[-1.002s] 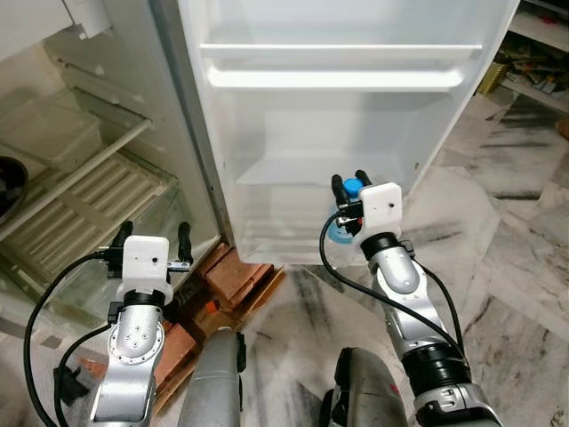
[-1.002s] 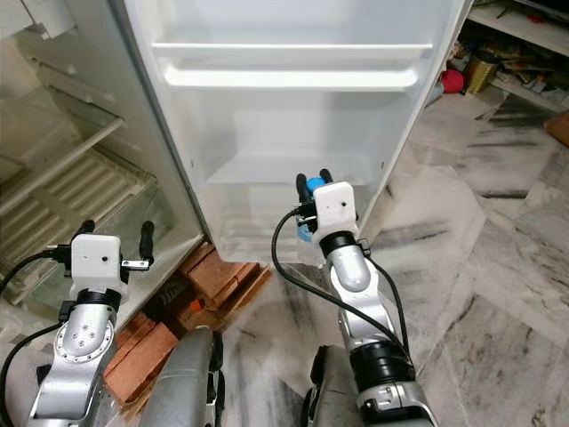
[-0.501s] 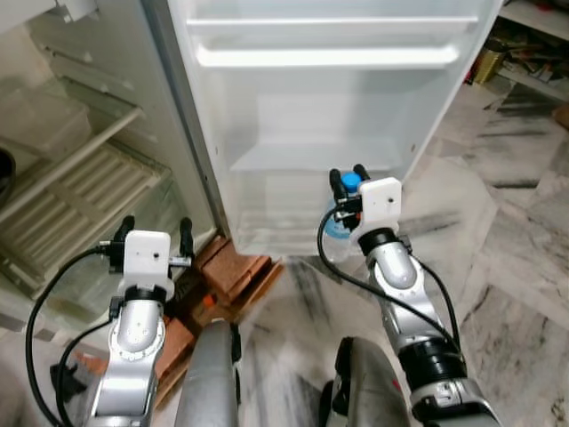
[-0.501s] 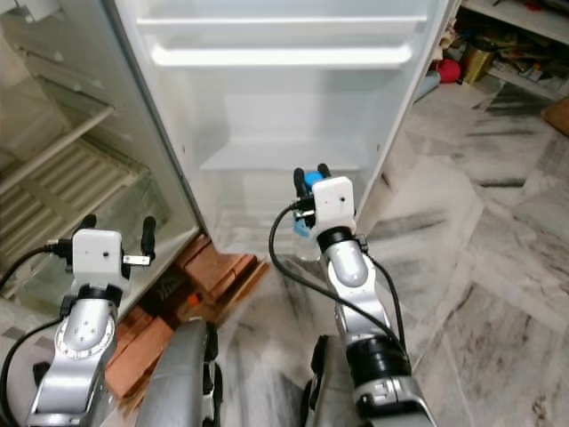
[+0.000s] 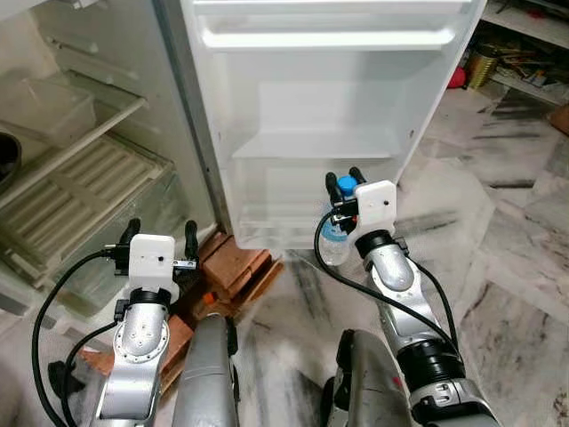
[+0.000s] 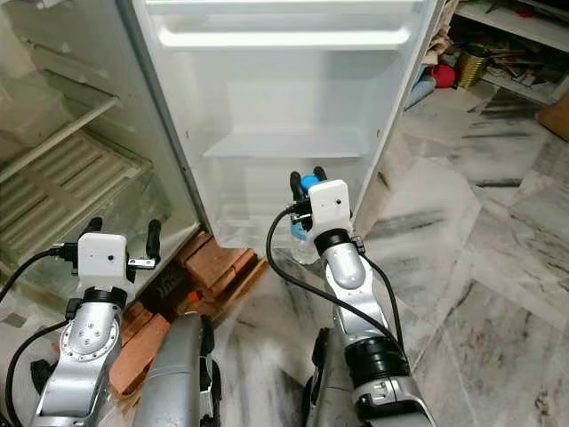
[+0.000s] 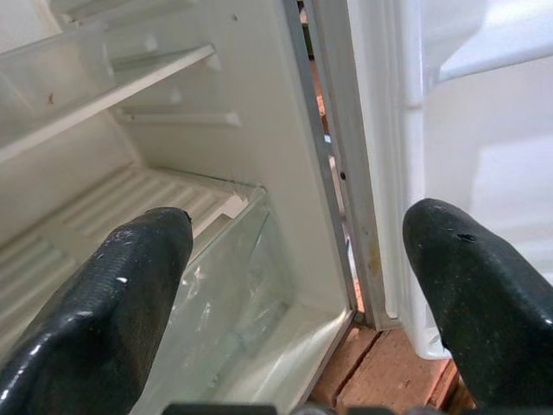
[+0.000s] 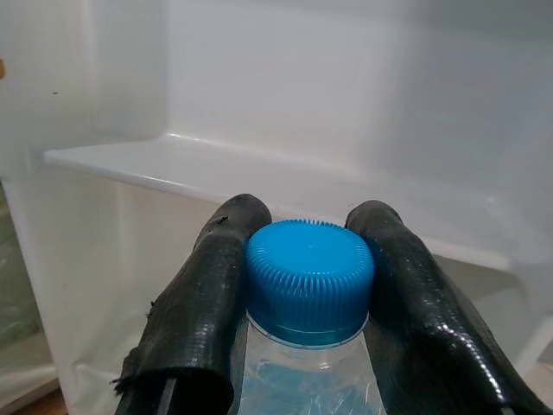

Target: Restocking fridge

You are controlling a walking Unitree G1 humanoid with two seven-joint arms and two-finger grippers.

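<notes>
Right hand (image 5: 342, 175) grips a clear water bottle (image 5: 334, 238) by the neck, fingers (image 8: 204, 303) pressed against both sides of its blue cap (image 8: 309, 278). Bottle hangs upright just in front of the open fridge door (image 5: 329, 98), level with the lowest door shelf (image 5: 313, 142) and above the marble floor (image 5: 498, 267). Open room behind the cap: the white shelf ledge runs across, bare door wall above it.

Left hand (image 5: 160, 233) is held wide apart, holding nothing, near the fridge body's lower edge. Its fingers (image 7: 95, 303) frame the clear drawer (image 7: 251, 311) and the door hinge edge. Bricks (image 5: 236, 267) lie under the fridge corner.
</notes>
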